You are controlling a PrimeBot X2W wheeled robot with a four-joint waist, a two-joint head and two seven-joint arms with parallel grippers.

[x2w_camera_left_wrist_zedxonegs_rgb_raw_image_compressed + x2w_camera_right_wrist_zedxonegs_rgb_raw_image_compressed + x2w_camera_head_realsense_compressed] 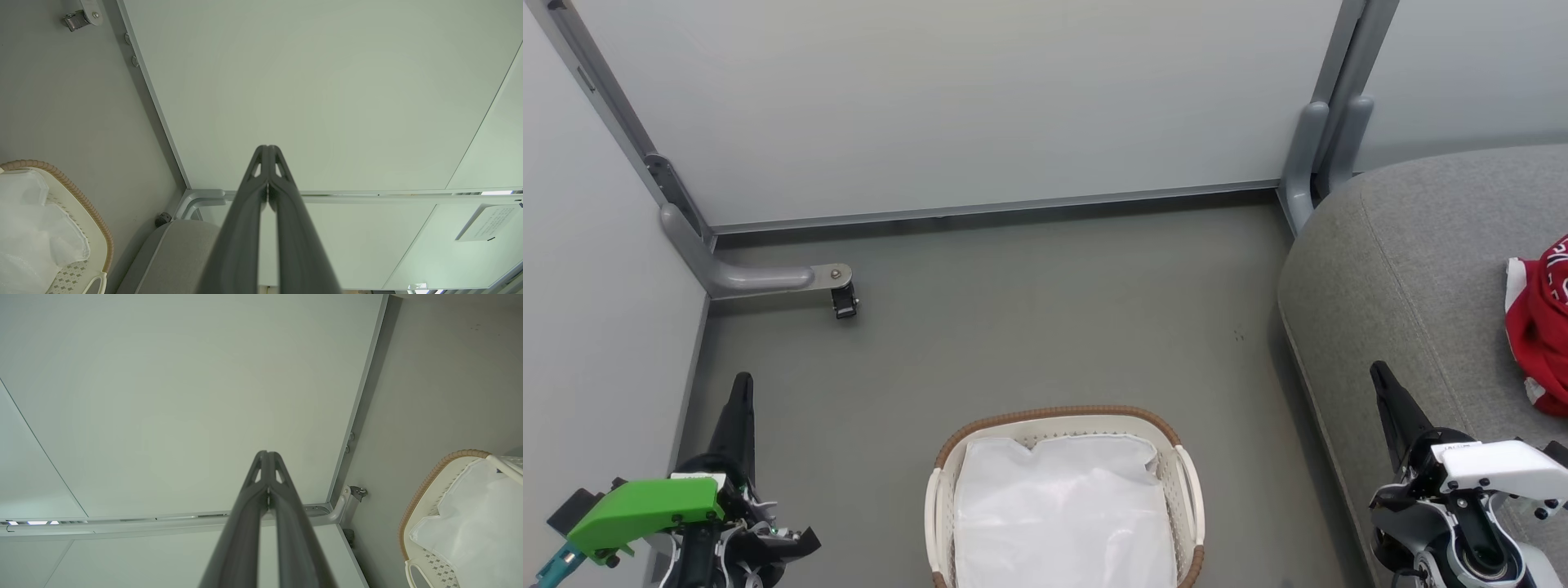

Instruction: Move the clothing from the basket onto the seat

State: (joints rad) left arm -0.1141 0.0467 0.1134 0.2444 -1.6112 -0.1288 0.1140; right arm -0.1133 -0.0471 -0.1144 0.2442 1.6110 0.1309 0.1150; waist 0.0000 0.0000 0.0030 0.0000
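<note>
The white perforated basket (1188, 482) with a brown woven rim stands on the floor at the bottom centre, holding just its white liner (1062, 514). Red clothing (1543, 327) with white trim lies on the grey seat (1405, 278) at the right edge. My left gripper (742, 388) is shut at the lower left, away from the basket, holding nothing. Shut and empty as well, my right gripper (1380, 376) rises over the seat's front edge. Shut fingertips (267, 153) show in the left wrist view beside the basket (81, 200), and in the right wrist view the shut fingertips (267, 457) point at a wall, with the basket (425, 490) at the right.
Pale partition walls (980, 106) enclose the grey floor (1029, 327). A grey metal foot with a black caster (844, 300) juts out from the left corner. Another grey post (1319, 155) stands behind the seat's back corner.
</note>
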